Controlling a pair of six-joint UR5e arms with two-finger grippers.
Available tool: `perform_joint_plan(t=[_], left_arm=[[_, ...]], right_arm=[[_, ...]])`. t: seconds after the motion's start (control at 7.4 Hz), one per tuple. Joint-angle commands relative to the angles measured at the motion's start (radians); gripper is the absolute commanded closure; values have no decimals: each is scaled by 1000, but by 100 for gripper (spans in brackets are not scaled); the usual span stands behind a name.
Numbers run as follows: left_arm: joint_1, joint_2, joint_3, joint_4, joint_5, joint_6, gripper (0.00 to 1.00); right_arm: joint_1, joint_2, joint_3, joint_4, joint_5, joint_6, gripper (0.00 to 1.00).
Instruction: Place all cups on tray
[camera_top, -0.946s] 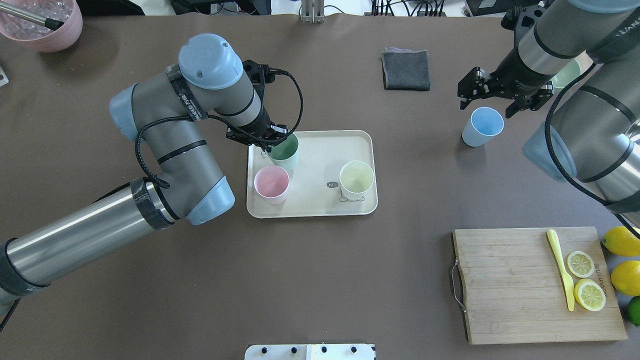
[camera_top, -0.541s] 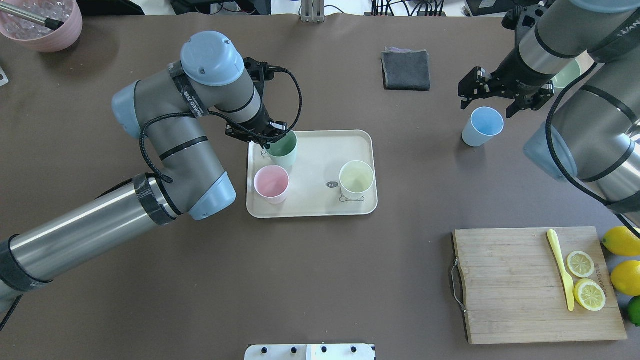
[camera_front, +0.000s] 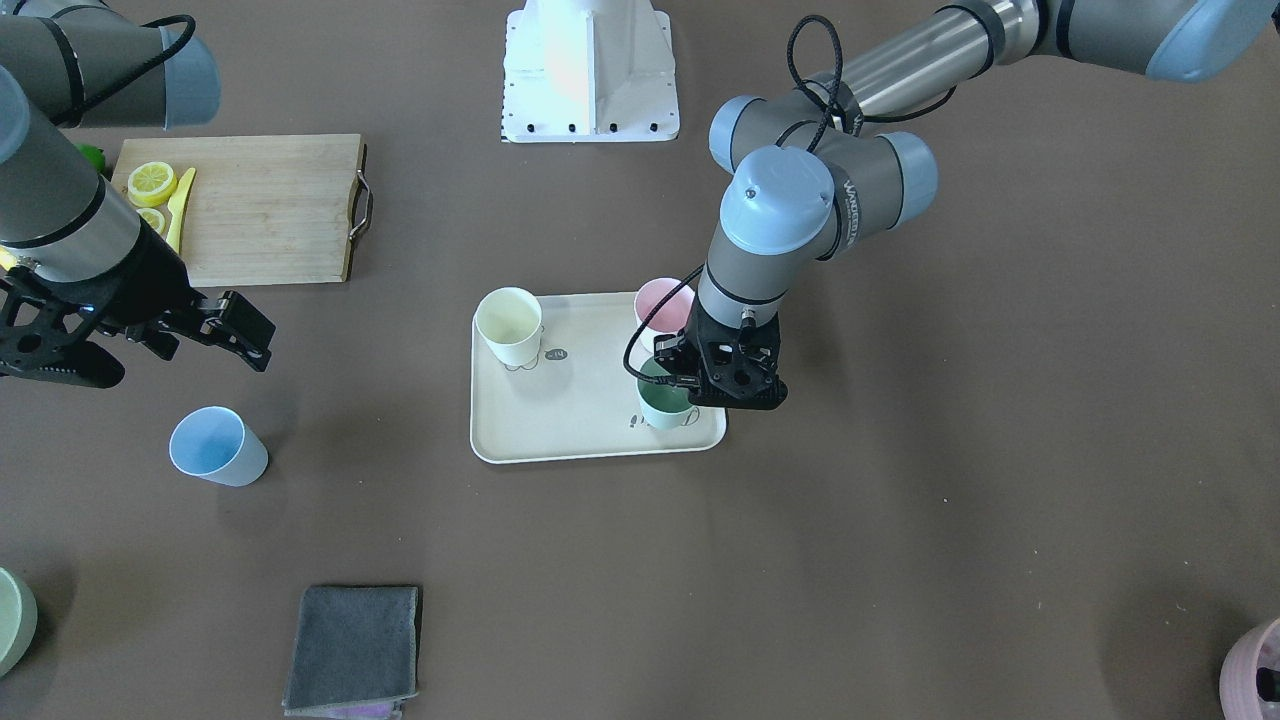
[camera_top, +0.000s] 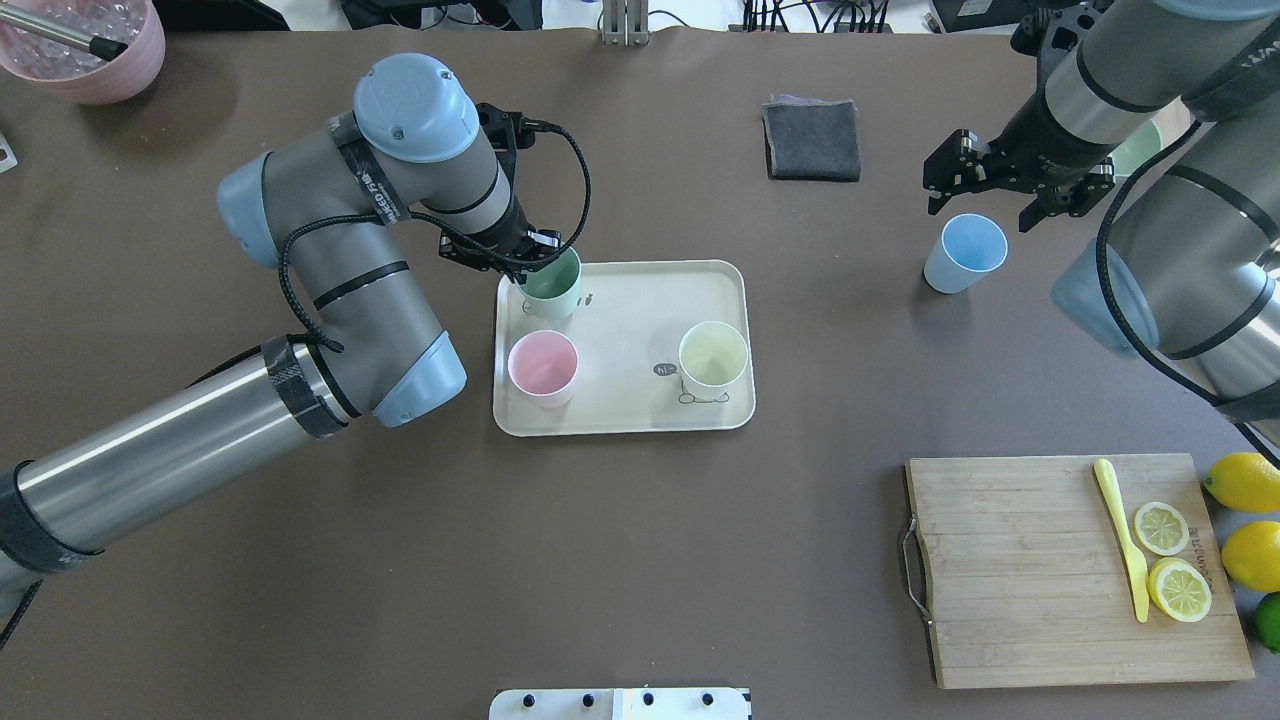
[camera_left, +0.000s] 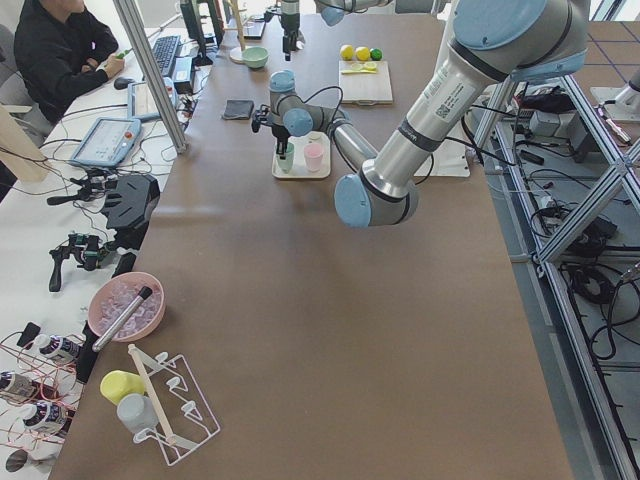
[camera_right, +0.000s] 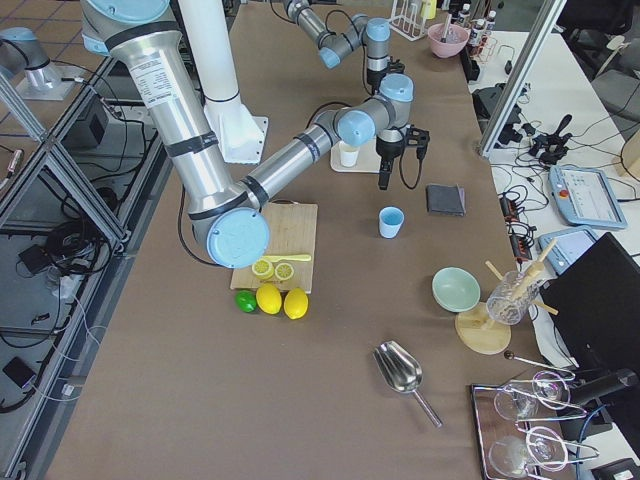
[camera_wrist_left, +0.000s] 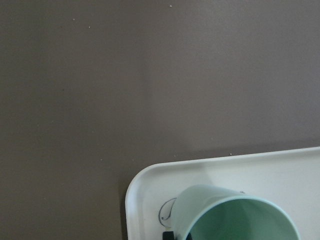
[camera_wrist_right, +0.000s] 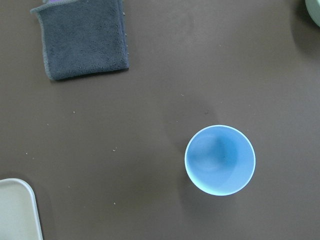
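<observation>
The cream tray (camera_top: 630, 320) lies mid-table. On it stand a pink cup (camera_top: 543, 367) and a pale yellow cup (camera_top: 713, 360). My left gripper (camera_top: 528, 272) is shut on the rim of the mint green cup (camera_top: 552, 285) and holds it over the tray's far left corner. The wrist view shows this cup (camera_wrist_left: 235, 215) slightly tilted. The light blue cup (camera_top: 965, 253) stands on the table far right of the tray. My right gripper (camera_top: 985, 200) hovers open above it, and the cup is right of and below the centre in the right wrist view (camera_wrist_right: 220, 160).
A folded grey cloth (camera_top: 812, 140) lies at the back between tray and blue cup. A wooden cutting board (camera_top: 1010, 570) with lemon slices and a yellow knife sits near right, with lemons (camera_top: 1245, 480) beside it. A pink bowl (camera_top: 90, 50) is far left.
My left gripper has carried the mint green cup back and to the left, toward the tray's far left corner. The right gripper has barely shifted above the blue cup.
</observation>
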Motion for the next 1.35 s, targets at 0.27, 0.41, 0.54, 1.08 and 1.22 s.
perform_joint_plan(t=[0.27,0.41,0.54,1.08,1.22], left_arm=[[-3,1,-10,-31,0,1,2],[-5,-2,-15,-29,0,1,2],[-14,-1,-15,-28,0,1,2],[-37,1,-13,-24,-3,24,2],[-38,1,-13,-24,-3,24,2]], right_arm=[[52,-7,-96,11,-5,-163,0],[50,-36,-125,34,-11,-206,0],[49,-53,-162,104,-13,-202,0],[-11,-56,-306,305,-37,-127,0],[-32,-59,-302,308,-40,-92,0]])
